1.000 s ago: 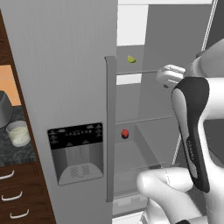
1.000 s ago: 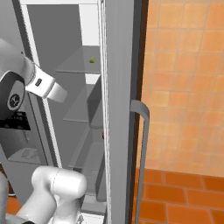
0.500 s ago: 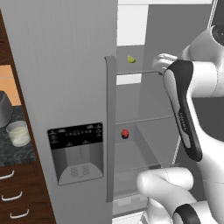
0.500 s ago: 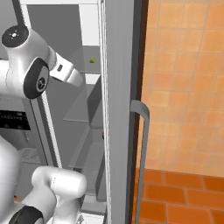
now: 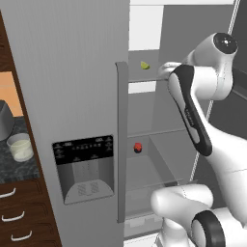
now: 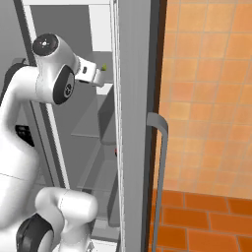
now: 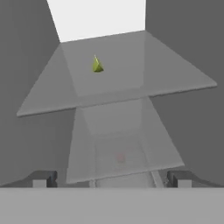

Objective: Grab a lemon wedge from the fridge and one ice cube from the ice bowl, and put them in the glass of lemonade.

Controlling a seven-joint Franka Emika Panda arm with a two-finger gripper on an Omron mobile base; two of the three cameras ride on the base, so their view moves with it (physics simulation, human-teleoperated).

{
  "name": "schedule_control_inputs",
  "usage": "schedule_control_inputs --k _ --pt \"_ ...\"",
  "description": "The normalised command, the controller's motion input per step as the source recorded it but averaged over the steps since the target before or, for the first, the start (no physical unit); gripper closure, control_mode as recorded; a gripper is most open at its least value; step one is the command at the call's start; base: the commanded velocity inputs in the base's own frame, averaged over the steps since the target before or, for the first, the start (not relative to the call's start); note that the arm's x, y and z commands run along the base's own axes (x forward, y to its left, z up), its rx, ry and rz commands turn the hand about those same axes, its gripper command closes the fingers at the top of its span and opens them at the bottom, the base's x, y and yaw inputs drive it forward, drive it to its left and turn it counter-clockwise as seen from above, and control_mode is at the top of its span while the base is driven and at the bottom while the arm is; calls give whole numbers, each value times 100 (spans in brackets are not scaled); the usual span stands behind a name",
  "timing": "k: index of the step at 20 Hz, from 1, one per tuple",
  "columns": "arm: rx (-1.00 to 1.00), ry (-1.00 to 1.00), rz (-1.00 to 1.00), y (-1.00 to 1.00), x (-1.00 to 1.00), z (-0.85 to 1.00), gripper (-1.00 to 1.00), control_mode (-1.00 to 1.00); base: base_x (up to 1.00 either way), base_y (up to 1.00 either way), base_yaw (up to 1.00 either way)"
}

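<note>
The grey fridge [image 5: 77,72] stands with its dispenser door shut and its right door swung open. A small yellow-green lemon wedge [image 5: 144,64] lies on the upper glass shelf [image 7: 175,74], towards the back. My gripper [image 5: 162,71] is level with that shelf's front edge, just right of the wedge and apart from it. In the hand view the lemon wedge [image 7: 97,65] sits ahead and slightly left, and the gripper [image 7: 111,181] is open with nothing between its fingertips [image 7: 41,180]. The glass of lemonade [image 5: 19,147] stands on the dark counter at the left. The ice bowl is out of view.
A small red item [image 5: 138,147] rests below the lower fridge shelf. The open door [image 6: 135,123] with its long handle [image 6: 160,162] stands close on the arm's right. A grey toaster [image 5: 4,120] sits behind the glass, above drawers [image 5: 14,217].
The arm has folded upward and the hand has swung left to the upper shelf, closer to the lemon wedge. The wedge and red item have not moved.
</note>
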Motion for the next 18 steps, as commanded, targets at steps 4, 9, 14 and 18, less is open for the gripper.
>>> schedule_control_inputs --k 4,9,14,18 --pt "-15 2 9 0 74 -4 -100 -100 0 0 0" --pt "-2 0 2 9 50 0 -100 -100 0 0 0" --pt "0 0 0 31 45 -4 -100 -100 0 0 0" --pt "0 0 1 4 40 -1 -100 -100 0 0 0"
